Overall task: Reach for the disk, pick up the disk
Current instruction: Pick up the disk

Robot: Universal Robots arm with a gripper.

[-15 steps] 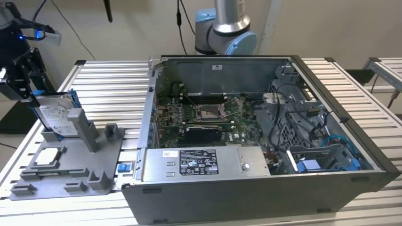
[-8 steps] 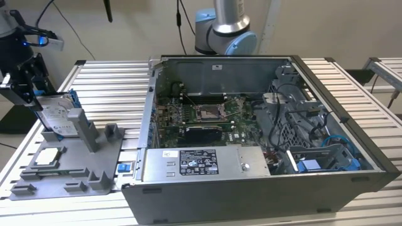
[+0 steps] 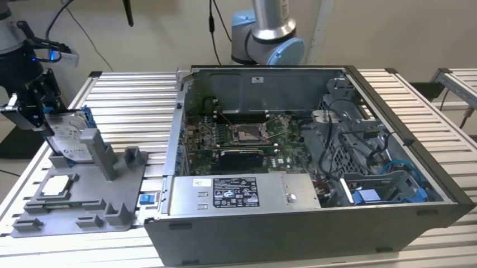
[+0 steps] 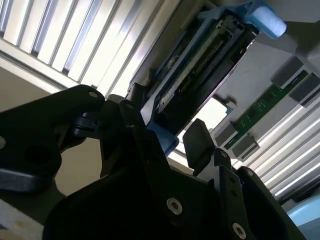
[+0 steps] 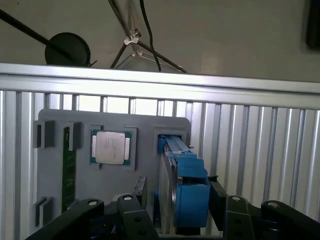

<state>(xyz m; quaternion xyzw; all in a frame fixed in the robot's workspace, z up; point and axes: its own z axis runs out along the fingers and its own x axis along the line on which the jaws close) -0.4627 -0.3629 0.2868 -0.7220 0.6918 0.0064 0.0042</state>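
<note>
— Why is the disk (image 3: 68, 138) standing up like that?

— It sits on its thin edge in a slot of the grey tray (image 5: 145, 120). I think that is so the claw (image 5: 179, 192) can go over it with one finger on each flat side.

— Is the claw holding it?

— Not yet, I think. The disk is right between the fingers (image 5: 222, 205). But in the second wrist view a bit of light shows between one finger and the blue edge. So the claw looks open, around the disk but not squeezing it.

— Why is the claw at that end of it?

— That end sticks up out of the slot, so I guess it is the easy part to grab.

— What does the disk look like?

— It is flat and silver, with a white label on its side. A bright blue bracket (image 5: 190, 195) runs round its edges. From the claw it looks thin, like a book seen from its spine.

— What else is near?

— A small square chip (image 5: 110, 147) lies flat on the same tray, off to one side of the claw and well apart from it. The tray rests on a counter (image 5: 260, 150) of shiny slats.
</note>
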